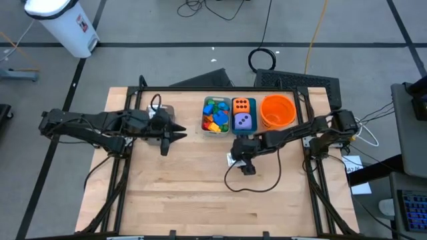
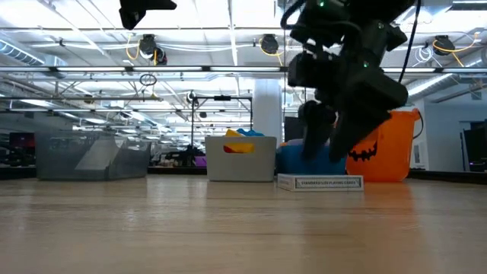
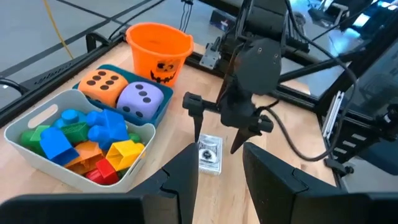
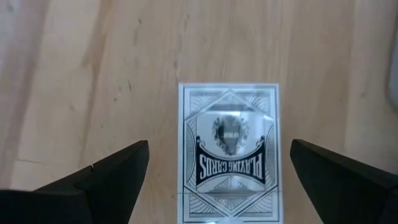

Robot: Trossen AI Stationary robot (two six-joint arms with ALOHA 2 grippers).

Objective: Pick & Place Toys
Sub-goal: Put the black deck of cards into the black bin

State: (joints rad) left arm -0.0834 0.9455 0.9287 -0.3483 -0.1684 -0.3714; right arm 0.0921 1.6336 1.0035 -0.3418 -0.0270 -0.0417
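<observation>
The right gripper [image 3: 219, 134] hangs just above the table [image 1: 180, 193], fingers pointing down and spread wide, holding nothing. Directly beneath it, between the two fingers but touching neither, lies the card pack [image 4: 229, 152], flat on the wood; its print reads "playing cards". From above, the gripper covers nearly all of the pack, and only a white corner [image 1: 229, 159] shows at its side. In the low view the pack [image 2: 319, 182] shows edge-on under the dark mass of the arm, which blocks part of the teal bin [image 2: 293, 161] and the bucket [image 2: 384, 148] behind it.

Just beyond the gripper stand the two bins, side by side. The grey bin [image 1: 206, 128] holds a heap of bricks [image 3: 93, 140] in blue, green, yellow, orange and red; how many cannot be counted. The teal bin holds the orange die [image 3: 103, 86] and the purple die [image 3: 142, 101], touching each other. The bucket [image 1: 277, 111] stands next to the teal bin, upright.

The left gripper [image 1: 172, 133] waits well to the side of the bins, raised off the table, fingers [image 3: 268, 177] partly apart and empty. A black cable [image 1: 250, 183] loops in the air near the right gripper.
</observation>
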